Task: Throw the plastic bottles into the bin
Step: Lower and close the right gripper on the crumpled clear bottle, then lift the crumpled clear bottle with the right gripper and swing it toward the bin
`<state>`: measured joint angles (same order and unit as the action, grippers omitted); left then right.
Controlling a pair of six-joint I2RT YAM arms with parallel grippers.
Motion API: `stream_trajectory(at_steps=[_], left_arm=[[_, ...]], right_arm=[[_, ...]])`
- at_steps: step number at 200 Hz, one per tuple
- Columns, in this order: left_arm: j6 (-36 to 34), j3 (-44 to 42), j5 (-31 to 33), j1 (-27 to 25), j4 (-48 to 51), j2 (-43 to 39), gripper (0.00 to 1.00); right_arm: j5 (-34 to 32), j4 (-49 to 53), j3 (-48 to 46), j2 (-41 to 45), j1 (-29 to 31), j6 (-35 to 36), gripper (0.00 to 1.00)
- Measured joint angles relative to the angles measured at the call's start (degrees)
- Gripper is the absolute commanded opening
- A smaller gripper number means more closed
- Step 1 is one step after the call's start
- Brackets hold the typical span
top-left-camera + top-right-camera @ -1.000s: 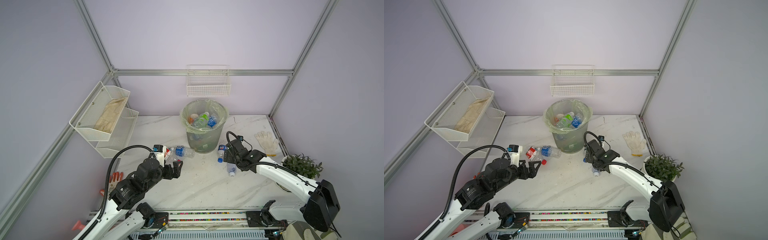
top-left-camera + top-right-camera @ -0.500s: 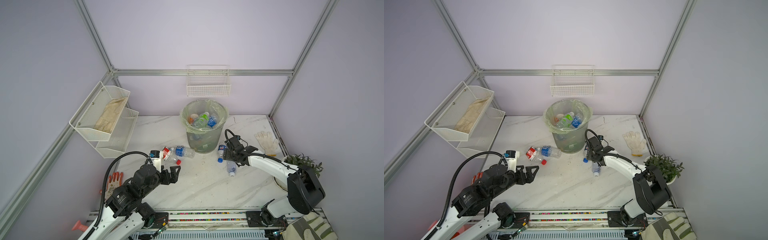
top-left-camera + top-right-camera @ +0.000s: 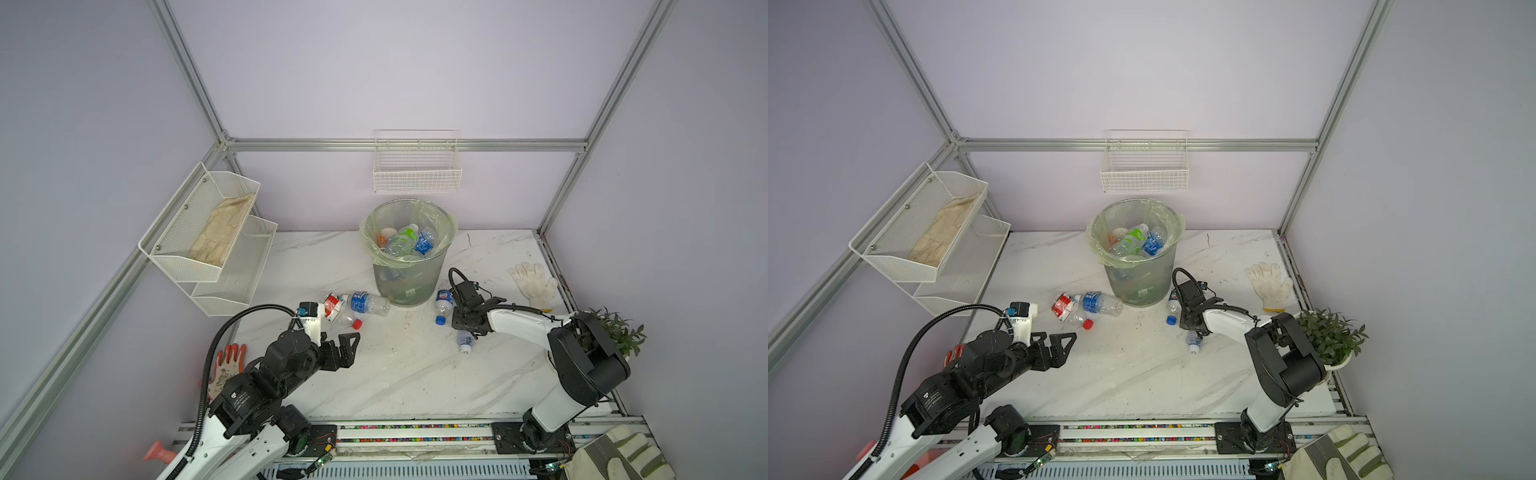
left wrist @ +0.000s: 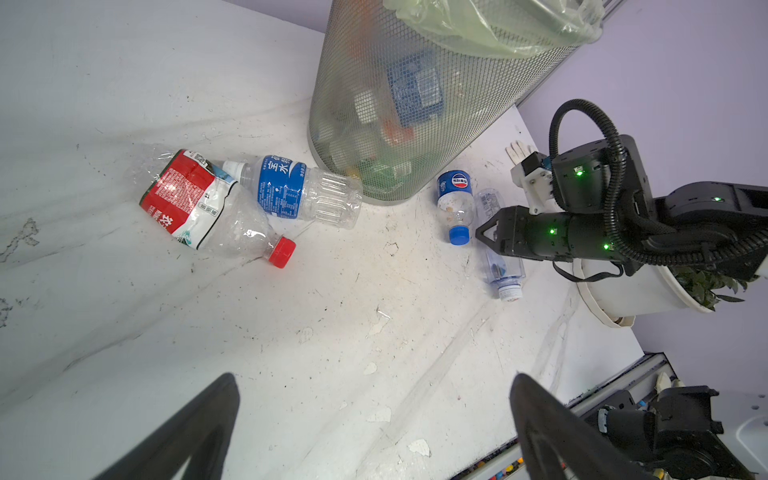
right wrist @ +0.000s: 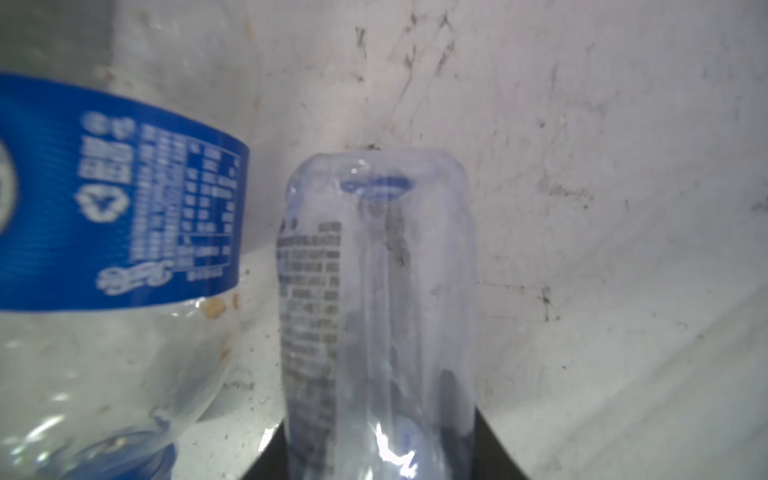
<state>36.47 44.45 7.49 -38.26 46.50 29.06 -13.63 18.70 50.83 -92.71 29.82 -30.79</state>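
1. The bin (image 3: 399, 282) stands at the back of the marble table (image 3: 415, 374) and holds several of the plastic bottles (image 3: 405, 243). Its mesh wall is tall, so any bottle needs a high lift before release.
2. The left gripper (image 3: 348, 347) hovers above the table, empty, with its jaws spread wide, near two lying bottles.
3. The right gripper (image 4: 492, 235) is clamped across the clear bottle (image 4: 503, 272), which lies near the bin's foot.
4. The red-label bottle (image 4: 195, 208) is crumpled, so it looks light, soft and likely to buckle. The firmer shoulder by its cap looks the best hold.
5. The blue-label bottle (image 4: 291, 191), right at the bin's foot, looks empty. Its ribbed waist should give purchase.
6. The blue-capped bottle (image 4: 455, 199) lies beside the held one. It looks smooth and prone to roll.
7. The clear bottle looks thin-walled and slippery. The mid-body grip may squash it and let it slide.
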Motion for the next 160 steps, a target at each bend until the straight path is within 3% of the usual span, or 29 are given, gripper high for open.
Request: stream_trajectory(at_steps=[93,139,160], left_arm=[[0.0,0.0,0.0,0.0,0.3,0.0,1.0],[0.2,0.0,0.0,0.0,0.3,0.1,1.0],[0.4,0.0,-0.1,0.0,0.3,0.5,1.0]], right_arm=[[0.2,3.4,-0.9,13.2,0.0,-1.3,0.18],[2.3,5.3,1.6,27.0,0.0,-0.8,0.2],[4.6,5.0,3.3,34.2,0.0,-0.3,0.14]])
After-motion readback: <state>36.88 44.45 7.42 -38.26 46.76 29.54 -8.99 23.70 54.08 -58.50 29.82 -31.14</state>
